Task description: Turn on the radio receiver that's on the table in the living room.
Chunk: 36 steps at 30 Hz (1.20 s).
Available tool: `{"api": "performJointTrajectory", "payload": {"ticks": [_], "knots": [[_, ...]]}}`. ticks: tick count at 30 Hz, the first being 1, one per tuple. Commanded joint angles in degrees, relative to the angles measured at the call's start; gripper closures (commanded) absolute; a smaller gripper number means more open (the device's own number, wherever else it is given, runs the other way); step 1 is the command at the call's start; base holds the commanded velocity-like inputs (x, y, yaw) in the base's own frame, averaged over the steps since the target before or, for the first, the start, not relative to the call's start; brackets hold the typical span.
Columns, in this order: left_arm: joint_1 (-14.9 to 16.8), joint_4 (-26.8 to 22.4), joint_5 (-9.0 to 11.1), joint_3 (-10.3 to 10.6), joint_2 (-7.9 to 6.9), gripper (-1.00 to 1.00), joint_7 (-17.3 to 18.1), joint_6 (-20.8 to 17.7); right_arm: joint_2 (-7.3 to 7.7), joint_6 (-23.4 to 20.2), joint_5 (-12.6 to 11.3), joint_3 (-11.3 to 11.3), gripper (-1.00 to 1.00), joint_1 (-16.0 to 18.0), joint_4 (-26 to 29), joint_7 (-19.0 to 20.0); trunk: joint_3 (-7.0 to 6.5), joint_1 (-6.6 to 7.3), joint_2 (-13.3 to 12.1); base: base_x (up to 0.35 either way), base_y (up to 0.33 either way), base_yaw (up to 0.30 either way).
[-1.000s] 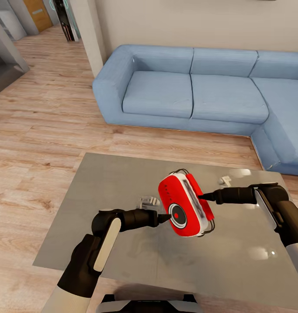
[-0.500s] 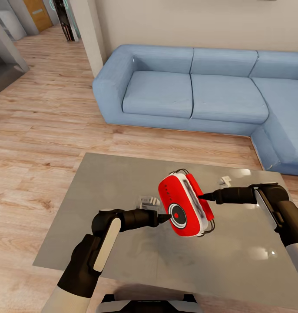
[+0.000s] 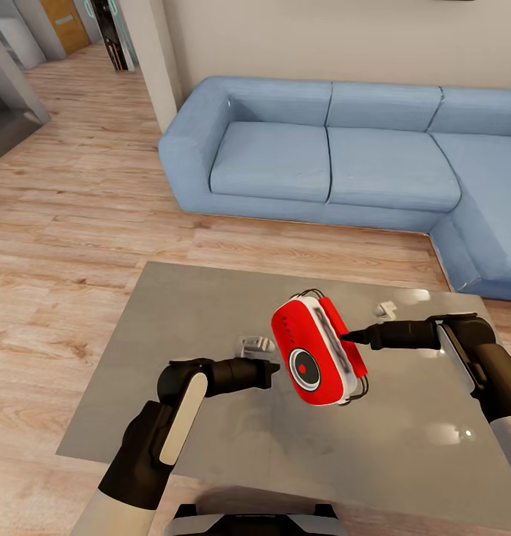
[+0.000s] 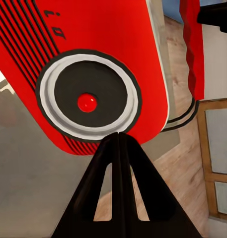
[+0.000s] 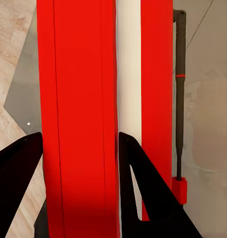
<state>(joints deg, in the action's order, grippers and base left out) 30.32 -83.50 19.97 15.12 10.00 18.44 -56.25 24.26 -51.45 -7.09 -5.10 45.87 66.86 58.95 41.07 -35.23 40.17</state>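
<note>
Radio receiver (image 3: 317, 350): a glossy red, rounded-rectangular shell with a white band around its middle, held tilted in the air above the table (image 3: 188, 313), whose smooth grey top reflects it faintly. Its front carries a round black dial (image 4: 88, 101) ringed in white with a small red dot at the centre, plus fine black ribbed lines across the red face. A thin dark antenna runs along one edge, with a narrow red band partway along it.

The right tool (image 3: 349, 337) is clamped on the radio's handle; from the right wrist, its two black wedge-shaped fingers (image 5: 143, 188) straddle the handle's red strip, beside the white seam. The left tool (image 3: 275, 366) has its two slim black fingers (image 4: 118, 163) pressed together into a single point, gripping nothing, just short of the dial's rim.

Beyond the table lie pale wood planks (image 3: 77, 193) and a soft blue sofa (image 3: 322, 156) with rounded cushions.
</note>
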Motion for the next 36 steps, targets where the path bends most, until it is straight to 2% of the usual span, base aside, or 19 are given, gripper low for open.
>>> {"api": "performJointTrajectory", "payload": {"ticks": [1, 6, 8, 11, 13, 15, 19, 26, 30, 36], "knots": [[0.0, 0.0, 0.03, 0.02, 0.0, 1.0, 0.01, 0.0, 0.0, -0.32, -0.55, 0.0, 1.0, 0.01, 0.03, 0.02, 0.0, 0.0, 0.0, 0.0, 0.0, 0.0], [0.0, 0.02, 0.52, 0.16, 0.0, 1.0, 0.06, 0.0, 0.0, -0.32, -0.56, 0.01, 1.0, 0.01, 0.03, 0.02, 0.0, 0.0, 0.0, 0.0, 0.0, 0.0], [0.0, 0.65, 1.3, 0.97, 0.0, 1.0, 0.08, 0.02, 0.0, -0.32, -0.56, -0.01, 1.0, 0.01, 0.03, 0.02, 0.0, 0.0, 0.0, 0.0, 0.0, 0.0], [0.0, 4.13, 4.15, 3.35, 0.0, 1.0, 0.03, 3.81, 0.0, -0.32, -0.56, -0.07, 1.0, 0.01, 0.03, 0.02, 0.0, 0.0, 0.0, 0.0, 0.0, 0.0], [0.0, 6.3, 5.86, 3.95, 0.0, 1.0, 0.05, 5.59, 0.0, -0.32, -0.56, -0.08, 1.0, 0.01, 0.03, 0.02, 0.0, 0.0, 0.0, 0.0, 0.0, 0.0], [0.0, 7.15, 6.49, 4.15, 0.0, 1.0, 0.05, 6.13, -0.02, -0.32, -0.56, -0.08, 1.0, 0.01, 0.03, 0.02, 0.0, 0.0, 0.0, 0.0, 0.0, 0.0], [0.0, 7.66, 6.81, 4.29, 0.0, 1.0, 0.02, 6.55, -0.01, -0.32, -0.56, -0.08, 1.0, 0.01, 0.03, 0.02, 0.0, 0.0, 0.0, 0.0, 0.0, 0.0], [0.0, 7.83, 6.15, 4.35, 0.0, 1.0, -0.44, 6.91, 0.0, -0.24, -0.56, -0.08, 1.0, 0.01, 0.03, 0.02, 0.0, 0.0, 0.0, 0.0, 0.0, 0.0], [0.0, 8.24, 6.13, 4.39, 0.0, 1.0, -0.64, 9.18, 0.0, -0.23, -0.56, -0.08, 1.0, 0.01, 0.03, 0.02, 0.0, 0.0, 0.0, 0.0, 0.0, 0.0], [0.0, 8.42, 6.12, 4.39, 0.0, 1.0, -0.72, 9.77, 0.0, -0.23, -0.48, -0.08, 1.0, 0.01, 0.03, 0.02, 0.0, 0.0, 0.0, 0.0, 0.0, 0.0]]}}
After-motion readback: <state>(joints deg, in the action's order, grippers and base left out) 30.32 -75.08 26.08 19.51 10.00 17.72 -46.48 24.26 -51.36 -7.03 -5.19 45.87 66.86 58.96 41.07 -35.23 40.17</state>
